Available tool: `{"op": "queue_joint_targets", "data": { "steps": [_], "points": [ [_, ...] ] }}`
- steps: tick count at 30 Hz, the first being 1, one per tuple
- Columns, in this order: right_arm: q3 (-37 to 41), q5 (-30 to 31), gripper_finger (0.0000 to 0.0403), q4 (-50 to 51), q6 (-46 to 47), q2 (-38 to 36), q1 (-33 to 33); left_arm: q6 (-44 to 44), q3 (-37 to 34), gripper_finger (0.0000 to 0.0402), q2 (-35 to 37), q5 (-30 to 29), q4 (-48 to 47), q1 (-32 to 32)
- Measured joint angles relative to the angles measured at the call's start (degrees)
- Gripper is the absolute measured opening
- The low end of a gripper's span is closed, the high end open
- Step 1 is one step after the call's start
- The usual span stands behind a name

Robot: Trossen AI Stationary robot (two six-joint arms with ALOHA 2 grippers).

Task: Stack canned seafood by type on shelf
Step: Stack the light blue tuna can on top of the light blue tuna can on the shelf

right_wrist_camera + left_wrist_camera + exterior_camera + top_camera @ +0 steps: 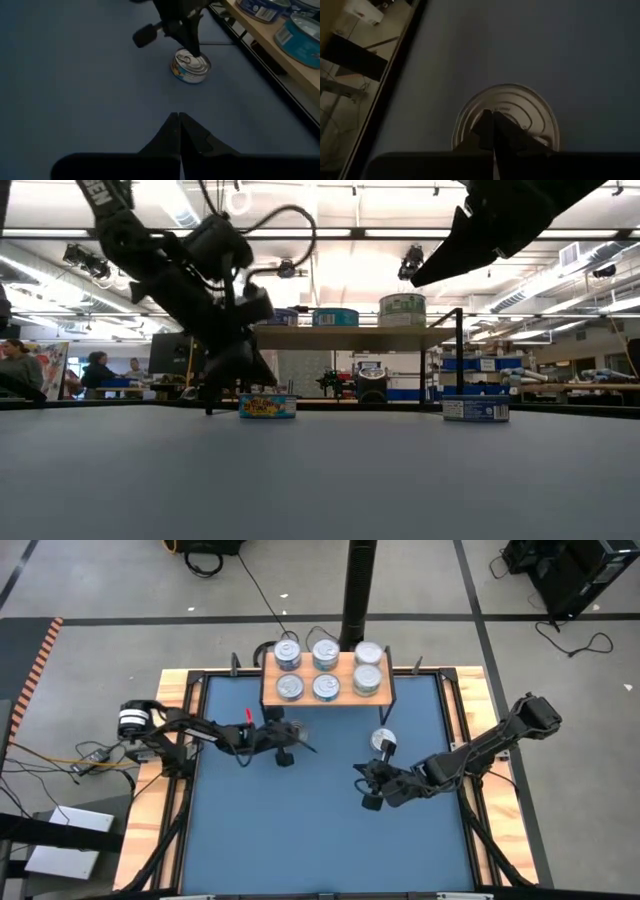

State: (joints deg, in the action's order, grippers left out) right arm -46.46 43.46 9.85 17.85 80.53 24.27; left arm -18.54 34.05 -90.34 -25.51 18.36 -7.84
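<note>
Left gripper (pixel 290 740), fingers together and empty, hovers over a loose tin (pixel 292 730) centre-frame, likely lining up a grasp. Right gripper (pixel 368 788), closed, waits lower right. Shelf (pixel 340 678) upper centre holds several tins.

Two dark jointed arms, black cabling, red marking and white-banded base on the left.

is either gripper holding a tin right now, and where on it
Nothing is held. The left gripper, shut, hangs over a tin on the mat; the right gripper, also shut, is empty.
</note>
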Motion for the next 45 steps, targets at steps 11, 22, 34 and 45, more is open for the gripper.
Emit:
{"op": "queue_joint_targets", "data": {
  "steps": [11,22,34,45],
  "points": [
    [0.0,0.39,0.0002,-0.16,0.04,0.0,1.3,-2.06,5.05,0.0001,-5.15,-0.22,-7.12,1.13],
    [0.0,0.37,0.0002,-0.85,0.04,0.0,2.58,0.88,8.19,0.0001,-5.19,3.19,-13.48,7.79],
    [-0.02,0.37,0.0002,-1.25,0.04,0.0,4.13,6.65,8.89,0.0002,-4.8,5.87,-14.64,20.19],
    [-0.04,0.35,0.0004,-1.68,0.02,0.0,4.13,8.71,21.37,0.0061,-4.43,4.1,-32.18,28.74]
  ]
}}
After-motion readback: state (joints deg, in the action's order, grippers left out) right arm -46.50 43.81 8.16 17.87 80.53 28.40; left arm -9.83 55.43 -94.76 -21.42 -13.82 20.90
